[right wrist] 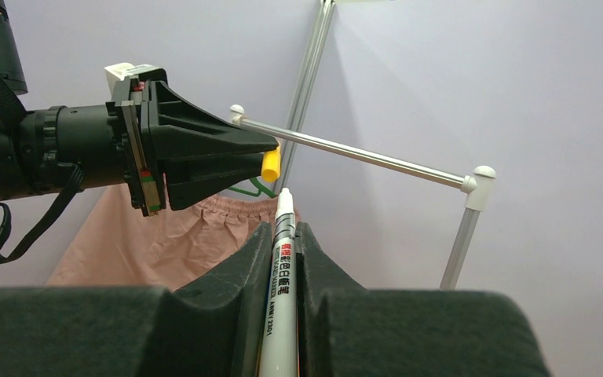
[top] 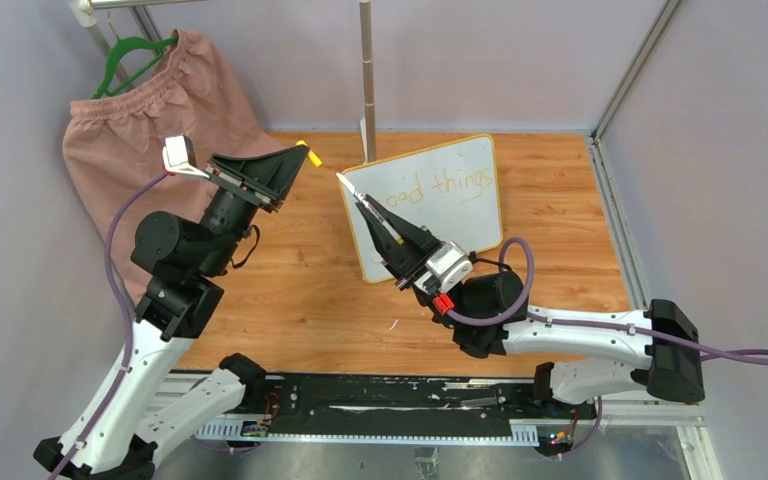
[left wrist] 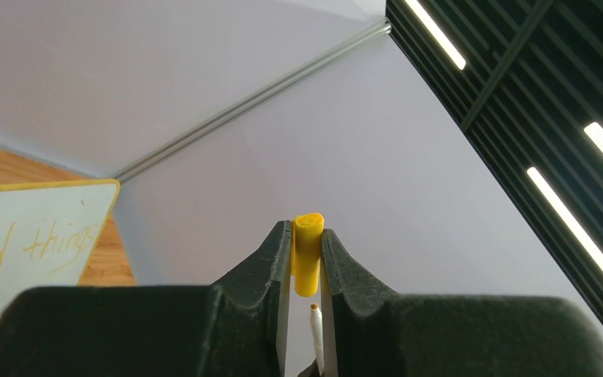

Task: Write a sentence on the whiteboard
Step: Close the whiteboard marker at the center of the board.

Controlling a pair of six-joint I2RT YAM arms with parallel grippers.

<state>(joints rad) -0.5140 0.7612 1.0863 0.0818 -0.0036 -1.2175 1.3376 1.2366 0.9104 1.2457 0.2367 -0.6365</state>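
Whiteboard (top: 460, 225) with its thin yellow-orange frame stands propped at a tilt on the wooden surface (top: 300, 290), a little right of centre in the top view; in my left wrist view its corner (left wrist: 31, 259) fills the lower left of the frame. The sentence (top: 440, 187) runs in thin yellow-orange handwriting across the upper part of the board. I can read "ood things", and the start of the line is hidden behind my right arm's tool. In front of the board's lower left part, my right pincer (top: 378, 222) is clamped on a white marker (top: 355, 192), whose tip points to the upper left, just past the board's left edge. The right wrist view shows that marker (right wrist: 283, 267) squeezed between my two dark fingers, with printed lettering on its barrel. Left of centre in the top view, my left pincer (top: 298, 150) is raised above the surface and grips a yellow cap (top: 312, 156). The cap (left wrist: 308, 251) sits upright between the fingertips at the middle of the left wrist view. At the upper left, a pink garment (top: 130, 130) hangs from a green hanger (top: 130, 55), and a metal pole (top: 368, 80) rises behind the board.
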